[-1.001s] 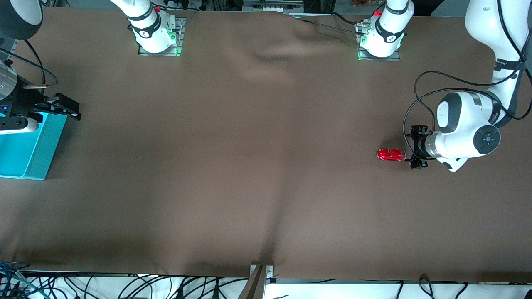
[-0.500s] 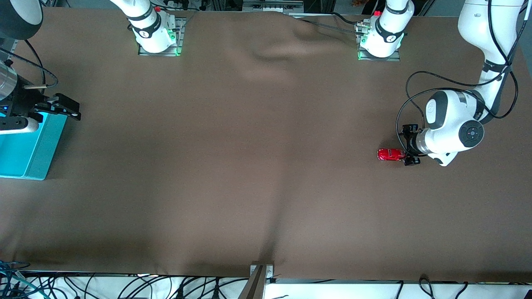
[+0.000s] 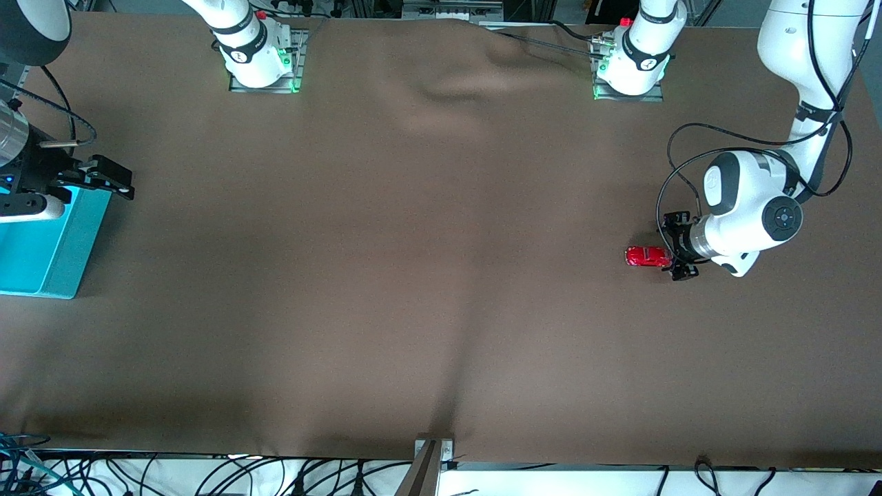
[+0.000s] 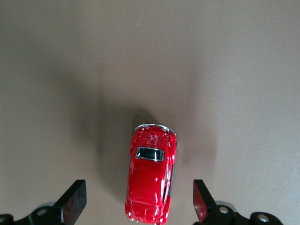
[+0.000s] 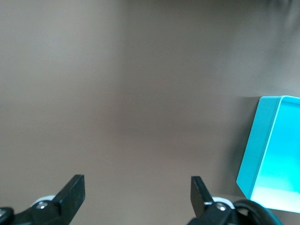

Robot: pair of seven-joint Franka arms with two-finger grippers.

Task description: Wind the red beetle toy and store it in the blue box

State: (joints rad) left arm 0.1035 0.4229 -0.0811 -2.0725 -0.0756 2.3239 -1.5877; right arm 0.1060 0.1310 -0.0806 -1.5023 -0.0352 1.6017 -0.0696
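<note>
The red beetle toy (image 3: 648, 256) stands on the brown table toward the left arm's end. My left gripper (image 3: 677, 249) is open, low over the table right beside the toy's end. In the left wrist view the toy (image 4: 151, 180) lies between the two spread fingers (image 4: 75, 200), with clear gaps on both sides. The blue box (image 3: 43, 242) sits at the right arm's end of the table. My right gripper (image 3: 96, 178) is open and empty beside the box's edge; the right wrist view shows the box's corner (image 5: 269, 152).
The table is covered with a brown cloth (image 3: 413, 275) with soft wrinkles near the arms' bases. Cables run along the table edge nearest the front camera (image 3: 207, 475). A cable loops off the left arm's wrist (image 3: 679, 179).
My left gripper has moved toward the red beetle toy and lowered, so its open fingers now flank the toy's end. The right arm and the box have not moved.
</note>
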